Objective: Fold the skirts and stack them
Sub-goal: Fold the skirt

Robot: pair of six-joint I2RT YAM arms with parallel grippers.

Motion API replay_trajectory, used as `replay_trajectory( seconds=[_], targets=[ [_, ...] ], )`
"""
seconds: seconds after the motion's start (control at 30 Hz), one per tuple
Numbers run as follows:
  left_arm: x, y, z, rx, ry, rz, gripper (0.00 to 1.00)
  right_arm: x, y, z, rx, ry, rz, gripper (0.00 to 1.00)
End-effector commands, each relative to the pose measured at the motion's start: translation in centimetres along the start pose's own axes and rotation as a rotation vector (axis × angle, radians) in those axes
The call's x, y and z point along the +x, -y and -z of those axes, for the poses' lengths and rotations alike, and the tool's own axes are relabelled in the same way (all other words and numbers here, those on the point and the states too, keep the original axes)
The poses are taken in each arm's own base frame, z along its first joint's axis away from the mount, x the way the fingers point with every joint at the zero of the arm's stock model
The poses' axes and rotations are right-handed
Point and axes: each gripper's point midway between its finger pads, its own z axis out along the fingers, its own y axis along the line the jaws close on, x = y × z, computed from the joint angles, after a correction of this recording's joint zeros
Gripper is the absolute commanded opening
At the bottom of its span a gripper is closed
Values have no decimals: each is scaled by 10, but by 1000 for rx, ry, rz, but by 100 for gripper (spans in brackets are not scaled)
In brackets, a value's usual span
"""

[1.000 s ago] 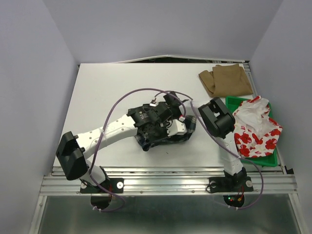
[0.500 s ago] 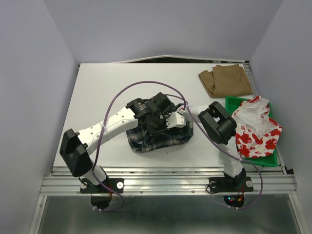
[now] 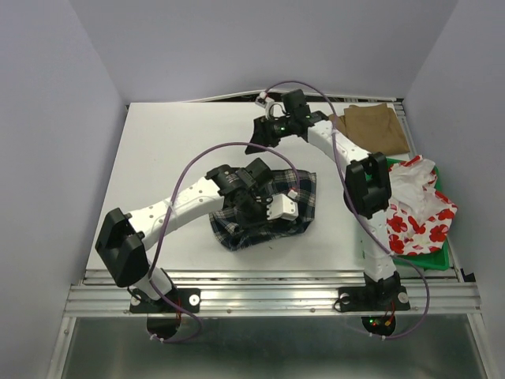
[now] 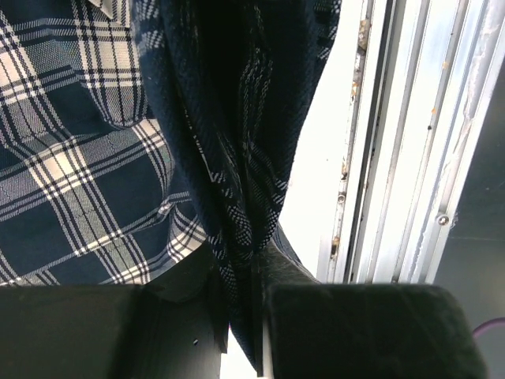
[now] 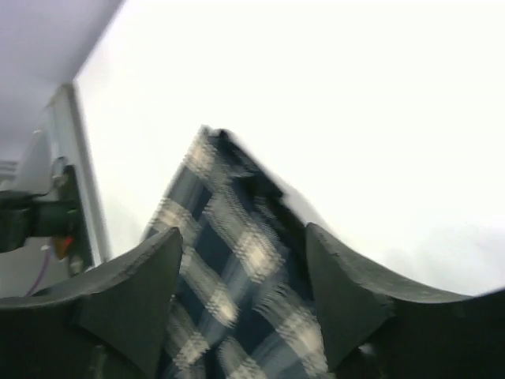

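The dark navy-and-white plaid skirt [image 3: 296,193] lies crumpled at the table's middle. My left gripper [image 3: 267,210] is on top of it and is shut on a bunched fold of the plaid cloth [image 4: 237,197]. My right gripper [image 3: 258,142] is open and empty, raised over the far middle of the table. In the right wrist view the plaid skirt [image 5: 229,260] shows blurred between its spread fingers [image 5: 142,292], well below them. The tan-brown skirt [image 3: 367,130] lies folded at the far right. The white skirt with red flowers [image 3: 414,209] is heaped in the green tray [image 3: 377,163].
The green tray stands at the right edge of the table, beside the right arm's base. A metal rail [image 4: 394,158] runs along the table's near edge, close to the plaid skirt. Purple cables loop over both arms.
My right gripper has left the plaid skirt and swung to the far side of the table. The skirt has spread out toward the right. My left gripper stays shut on it.
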Motion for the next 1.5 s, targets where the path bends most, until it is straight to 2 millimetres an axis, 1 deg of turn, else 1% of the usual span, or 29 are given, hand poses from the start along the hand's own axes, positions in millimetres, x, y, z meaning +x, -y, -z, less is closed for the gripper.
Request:
replay_trajectory(
  seconds=[0.0,0.03,0.07,0.1,0.13,0.17,0.2,0.27,0.33,0.37,0.43,0.47,0.5,0.53,0.57,0.6,0.63,0.67,0.7,0.8,0.93,1.0,1.03,1.13,1.2,1.3,1.33,1.37,1.47],
  targets=[
    [-11,11,13,30,61,-10,0,46,53,-8,110,-121,-20,66],
    [-14,11,14,35,68,-10,0,57,59,-10,114,-145,-36,64],
    [-15,11,13,45,64,-5,0,70,69,-16,121,-169,-54,59],
    [-20,11,15,47,77,-9,0,79,76,-19,127,-186,-48,57],
    [-20,10,14,53,72,-5,0,88,80,-22,122,-199,-62,55],
    [-22,10,14,54,74,-10,0,92,84,-25,123,-203,-70,53],
    [-27,7,18,45,84,-13,0,101,87,-30,105,-213,-89,48],
    [-32,4,20,43,91,-17,1,108,88,-34,81,-220,-113,42],
    [-36,-1,25,37,102,-15,1,115,81,-37,22,-229,-140,36],
    [-40,-5,28,35,111,-9,2,123,77,-37,-6,-240,-150,33],
    [-38,-15,30,43,120,20,4,131,65,-36,-41,-258,-154,29],
    [-41,-21,33,37,131,22,4,145,55,-37,-79,-282,-169,27],
    [-37,-30,36,19,130,39,4,149,51,-35,-89,-288,-175,27],
    [-36,-36,36,11,126,47,5,149,38,-34,-110,-290,-161,27],
    [-34,-42,34,5,120,40,5,164,27,-34,-144,-315,-180,26],
    [-32,-48,34,-2,117,45,6,167,22,-32,-157,-317,-184,26],
    [-30,-55,35,-11,120,54,7,171,13,-33,-179,-326,-181,26],
    [-29,-60,33,-7,114,50,8,168,6,-29,-190,-319,-172,26],
    [-29,-64,32,-1,116,49,9,177,-3,-29,-210,-336,-180,26],
    [-27,-74,26,13,116,48,11,181,-20,-31,-240,-350,-178,26],
    [-24,-87,11,22,114,39,14,177,-24,-30,-258,-343,-186,26],
    [-20,-90,2,28,109,43,15,175,-25,-30,-264,-341,-189,26],
    [-19,-96,-4,18,109,41,15,176,-29,-33,-272,-345,-184,26],
    [-7,-107,-17,3,99,58,17,176,-28,-33,-268,-346,-187,26],
    [1,-109,-24,3,85,65,18,175,-28,-33,-262,-347,-187,26],
    [12,-121,-29,-40,67,82,23,176,-25,-34,-250,-351,-194,26],
    [15,-124,-29,-54,64,86,25,177,-25,-34,-248,-352,-198,26],
    [19,-129,-30,-80,55,91,30,176,-23,-35,-242,-353,-205,26],
    [18,-140,-24,-146,49,114,49,176,-19,-38,-225,-355,-206,26]
  ],
)
